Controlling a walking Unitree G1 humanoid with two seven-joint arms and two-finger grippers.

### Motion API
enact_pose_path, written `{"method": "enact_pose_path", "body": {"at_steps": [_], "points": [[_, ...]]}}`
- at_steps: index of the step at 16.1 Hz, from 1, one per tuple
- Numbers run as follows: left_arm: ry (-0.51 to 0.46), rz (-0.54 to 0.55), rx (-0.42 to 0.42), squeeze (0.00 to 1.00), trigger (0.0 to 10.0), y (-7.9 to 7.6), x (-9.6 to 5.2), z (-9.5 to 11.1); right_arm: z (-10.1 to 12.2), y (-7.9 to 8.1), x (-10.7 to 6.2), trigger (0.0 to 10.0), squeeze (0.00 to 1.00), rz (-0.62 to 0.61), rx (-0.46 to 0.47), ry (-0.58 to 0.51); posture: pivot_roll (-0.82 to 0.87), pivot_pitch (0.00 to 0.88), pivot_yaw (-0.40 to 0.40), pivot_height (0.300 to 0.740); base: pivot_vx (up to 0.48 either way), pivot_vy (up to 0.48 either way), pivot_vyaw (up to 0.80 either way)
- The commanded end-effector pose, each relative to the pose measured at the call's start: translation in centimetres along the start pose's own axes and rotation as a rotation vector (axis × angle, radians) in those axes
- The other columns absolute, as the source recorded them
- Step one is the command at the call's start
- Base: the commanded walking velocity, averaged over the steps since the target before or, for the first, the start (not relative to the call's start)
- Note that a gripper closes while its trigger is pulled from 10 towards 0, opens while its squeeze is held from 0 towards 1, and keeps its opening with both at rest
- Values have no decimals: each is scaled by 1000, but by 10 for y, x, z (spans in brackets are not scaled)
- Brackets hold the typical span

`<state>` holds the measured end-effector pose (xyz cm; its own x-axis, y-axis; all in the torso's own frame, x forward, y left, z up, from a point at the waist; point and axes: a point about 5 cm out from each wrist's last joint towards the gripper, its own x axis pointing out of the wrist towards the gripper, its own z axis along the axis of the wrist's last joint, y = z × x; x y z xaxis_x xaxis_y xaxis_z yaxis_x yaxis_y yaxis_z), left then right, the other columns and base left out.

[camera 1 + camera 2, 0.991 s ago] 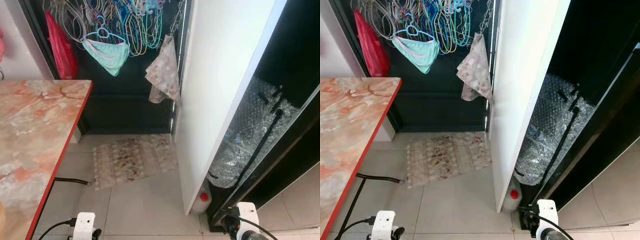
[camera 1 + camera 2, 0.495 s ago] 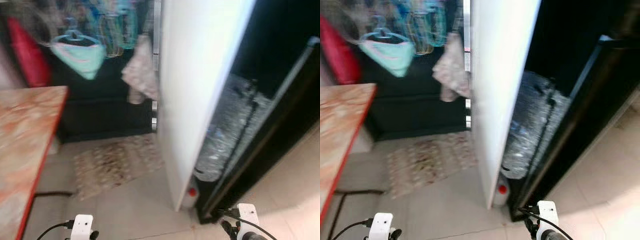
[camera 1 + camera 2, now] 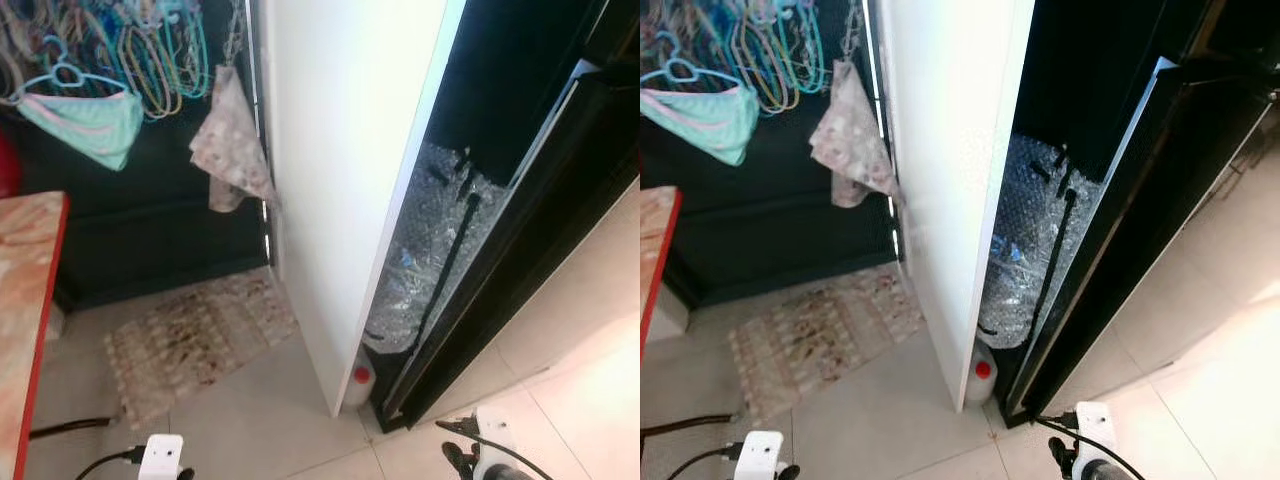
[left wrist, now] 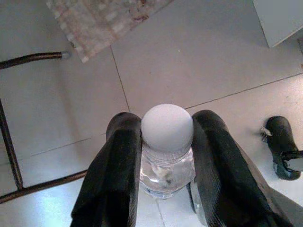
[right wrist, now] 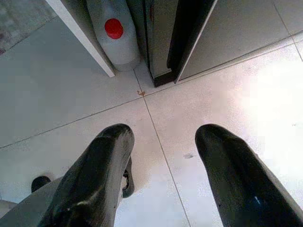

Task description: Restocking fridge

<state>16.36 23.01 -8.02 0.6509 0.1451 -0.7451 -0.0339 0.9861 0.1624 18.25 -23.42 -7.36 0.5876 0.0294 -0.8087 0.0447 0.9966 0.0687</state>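
My left gripper (image 4: pixel 165 151) is shut on a clear water bottle (image 4: pixel 166 161) with a white cap (image 4: pixel 166 125), held above the tiled floor. My right gripper (image 5: pixel 163 165) is open with nothing between its fingers, hanging over the floor near the foot of the black fridge (image 3: pixel 560 200). The fridge stands at the right behind a tall white panel (image 3: pixel 350 150); a bundle of bubble wrap (image 3: pixel 430 250) sits in the gap beside it. A white jug with a red cap (image 3: pixel 358 385) stands on the floor at the panel's foot, and its cap (image 5: pixel 113 28) is seen from the right wrist.
A patterned mat (image 3: pixel 195 335) lies on the tiles at the left. The red edge of a marble-topped table (image 3: pixel 25 330) is at far left, with dark metal legs beneath. Hangers and cloths (image 3: pixel 110 90) hang on the dark wall behind.
The camera has swung right: the table has slid mostly out of the picture and the fridge and white panel now sit nearer the middle. Both arms hang as before.
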Motion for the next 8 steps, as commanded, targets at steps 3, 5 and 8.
{"method": "enact_pose_path", "body": {"at_steps": [3,5,8], "points": [[31,-4,23,0,10000,0,-2,-8,-2,-2,-1,10000,0,-9,-10,11,40,5,-4,740,0,0,-727],[34,-6,25,0,10000,0,-2,-8,-2,-1,-1,10000,0,-12,-9,11,39,0,-1,740,0,0,-725],[41,-8,29,0,10000,1,-2,-8,-3,-1,0,10000,0,-12,-7,12,39,0,1,740,0,0,-725]]}}
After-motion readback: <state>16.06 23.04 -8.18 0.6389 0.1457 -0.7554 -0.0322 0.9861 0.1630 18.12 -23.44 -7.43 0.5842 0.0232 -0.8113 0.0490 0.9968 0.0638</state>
